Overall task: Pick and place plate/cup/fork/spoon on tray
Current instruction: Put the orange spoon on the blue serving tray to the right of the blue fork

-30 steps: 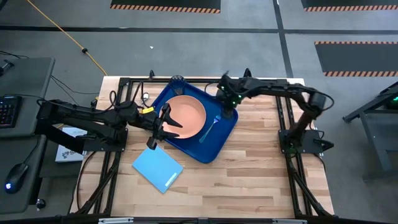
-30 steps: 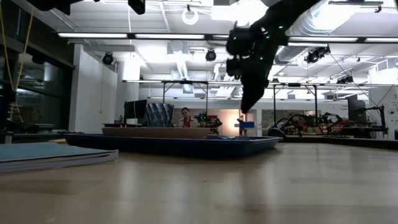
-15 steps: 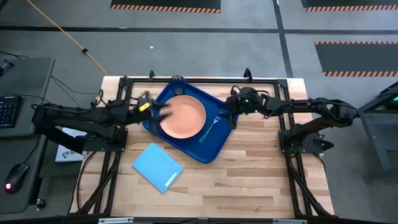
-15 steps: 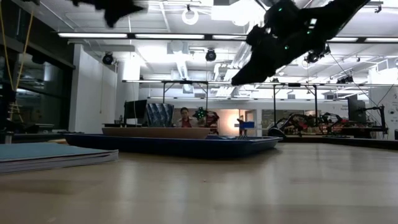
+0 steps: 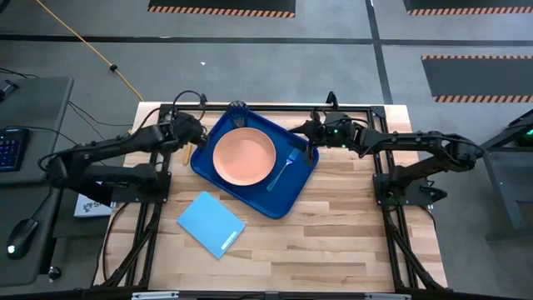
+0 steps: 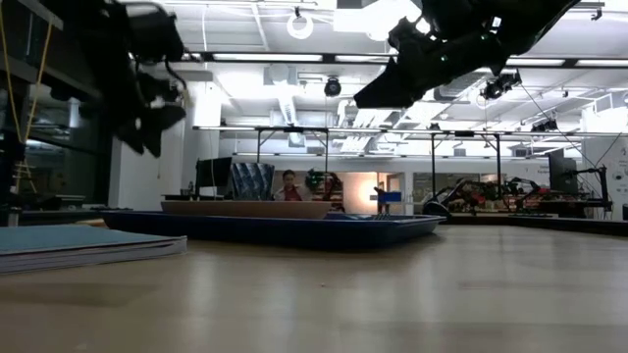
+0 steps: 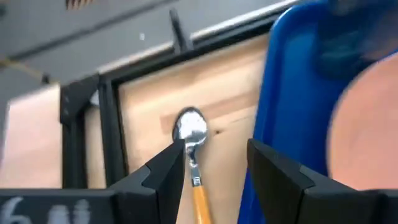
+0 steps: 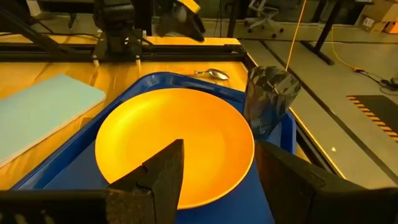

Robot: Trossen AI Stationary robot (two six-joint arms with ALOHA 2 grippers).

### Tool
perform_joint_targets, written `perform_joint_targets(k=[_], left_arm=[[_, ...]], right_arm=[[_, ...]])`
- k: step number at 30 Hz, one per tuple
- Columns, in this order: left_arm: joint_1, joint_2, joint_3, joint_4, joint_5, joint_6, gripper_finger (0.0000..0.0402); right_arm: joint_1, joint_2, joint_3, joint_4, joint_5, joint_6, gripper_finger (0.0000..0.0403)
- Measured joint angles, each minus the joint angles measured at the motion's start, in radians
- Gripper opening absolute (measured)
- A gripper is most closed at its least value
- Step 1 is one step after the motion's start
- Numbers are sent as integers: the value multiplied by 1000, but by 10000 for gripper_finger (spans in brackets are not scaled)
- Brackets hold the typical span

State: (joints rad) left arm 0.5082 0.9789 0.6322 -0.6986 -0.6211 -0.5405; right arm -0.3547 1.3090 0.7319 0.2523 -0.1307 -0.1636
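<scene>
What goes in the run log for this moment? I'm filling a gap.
left tool: open over spoon on table beside tray | right tool: open, empty | plate, fork, cup: on tray

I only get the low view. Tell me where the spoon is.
Observer: The spoon lies on the table, outside the tray, on the left arm's side.
Operator: Report the left gripper.
Observer: The left gripper is over the spoon with its fingers open, and nothing is gripped.
Operator: Now give me the fork.
Observer: The fork lies in the tray beside the plate, on the right arm's side.
</scene>
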Motion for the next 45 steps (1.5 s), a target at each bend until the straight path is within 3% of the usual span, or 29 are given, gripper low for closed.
perform_joint_targets(k=[4, 16, 22, 27, 34, 39, 45], left_arm=[[119, 79, -40, 39, 121, 2, 161], [246, 288, -119, 327, 202, 6, 161], [271, 373, -141, 356, 189, 18, 161], [273, 382, -146, 362, 114, -2, 161], [290, 383, -145, 363, 142, -14, 159], [308, 383, -145, 382, 150, -29, 125], [311, 383, -146, 391, 155, -25, 46]], right_arm=[[-1, 0, 0, -2, 0, -2, 188], [-1, 0, 0, -2, 1, 5, 188], [-1, 0, 0, -3, 1, 5, 188], [-1, 0, 0, -3, 1, 0, 188], [-1, 0, 0, -3, 1, 5, 188], [-1, 0, 0, -3, 1, 5, 188], [0, 0, 0, -4, 1, 5, 188]])
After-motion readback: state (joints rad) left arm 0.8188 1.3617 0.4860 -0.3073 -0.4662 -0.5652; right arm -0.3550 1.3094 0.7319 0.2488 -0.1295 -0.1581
